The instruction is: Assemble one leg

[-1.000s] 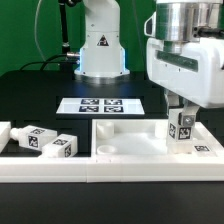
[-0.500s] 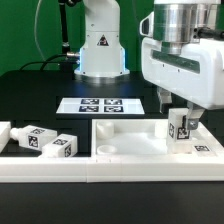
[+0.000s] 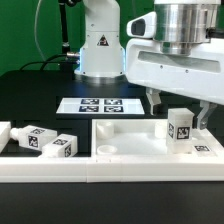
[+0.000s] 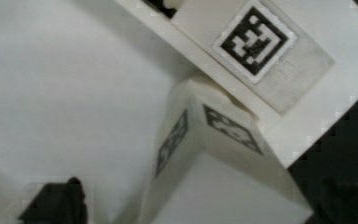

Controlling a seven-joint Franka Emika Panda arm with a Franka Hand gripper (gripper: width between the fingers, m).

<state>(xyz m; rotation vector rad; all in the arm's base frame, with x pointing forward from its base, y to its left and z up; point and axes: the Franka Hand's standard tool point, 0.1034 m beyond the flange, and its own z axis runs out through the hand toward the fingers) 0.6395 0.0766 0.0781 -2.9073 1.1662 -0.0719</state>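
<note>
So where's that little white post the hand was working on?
In the exterior view the leg stands upright at the right end of the tabletop, directly beneath the open hand.

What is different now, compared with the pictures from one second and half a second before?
The gripper has let go of the leg; its fingers now stand apart above and beside the leg instead of closed on it. The leg stays upright in the tabletop, at the exterior view's right. The two loose legs on that view's left and the marker board did not move.
</note>
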